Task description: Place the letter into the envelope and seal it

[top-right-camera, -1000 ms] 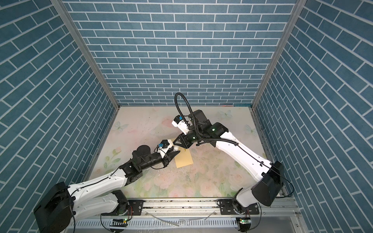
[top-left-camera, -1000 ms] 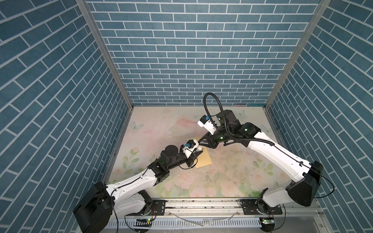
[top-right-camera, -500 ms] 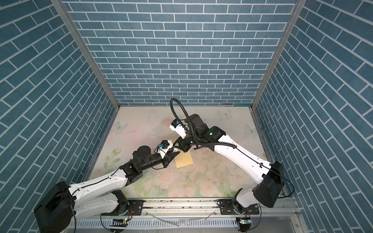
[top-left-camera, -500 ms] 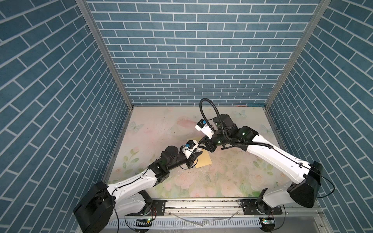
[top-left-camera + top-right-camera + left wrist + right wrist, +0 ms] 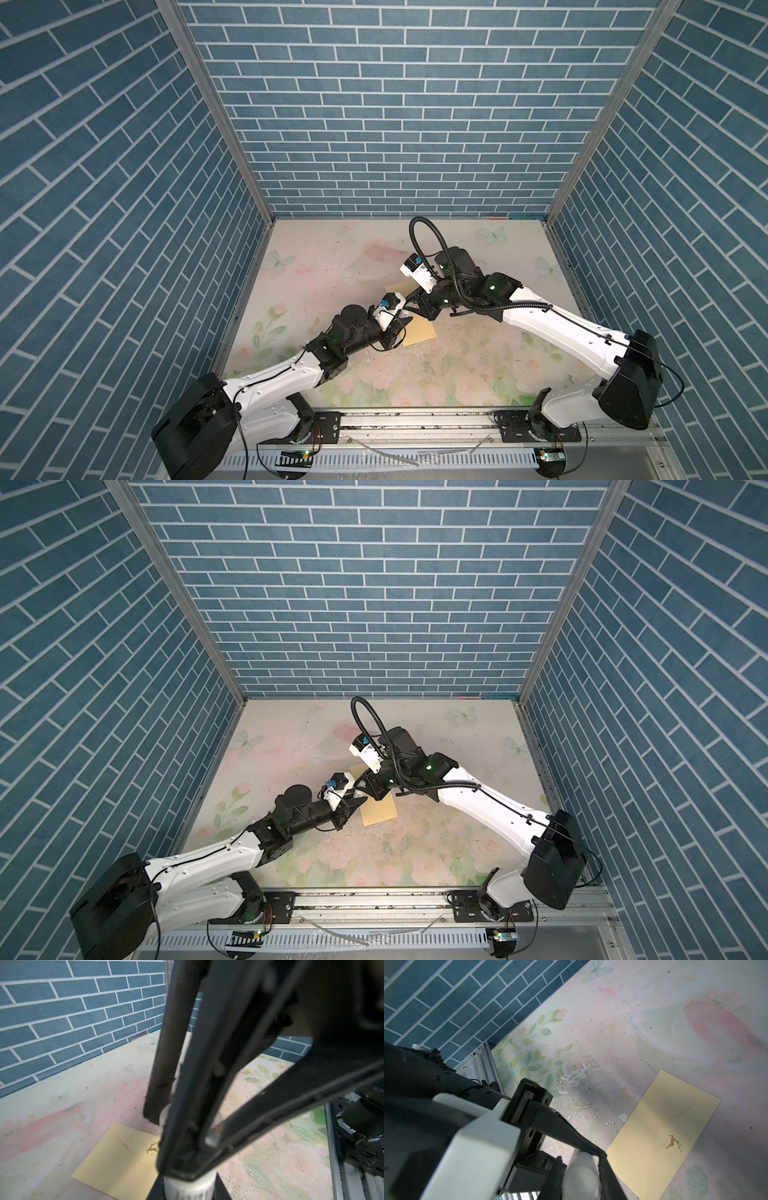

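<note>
We find the envelope (image 5: pixel 420 331) flat on the table (image 5: pixel 332 257) near its middle, left gripper (image 5: pixel 405 321) and right gripper (image 5: pixel 414 304) meeting above its left side, a tube (image 5: pixel 188 1188) clasped between them

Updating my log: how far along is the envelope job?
Done, seemingly: no letter in view, the envelope lies with flap folded down. In hand: left gripper and right gripper both pinch a white tube near it. Left: whether sealing remains, I cannot tell.
</note>
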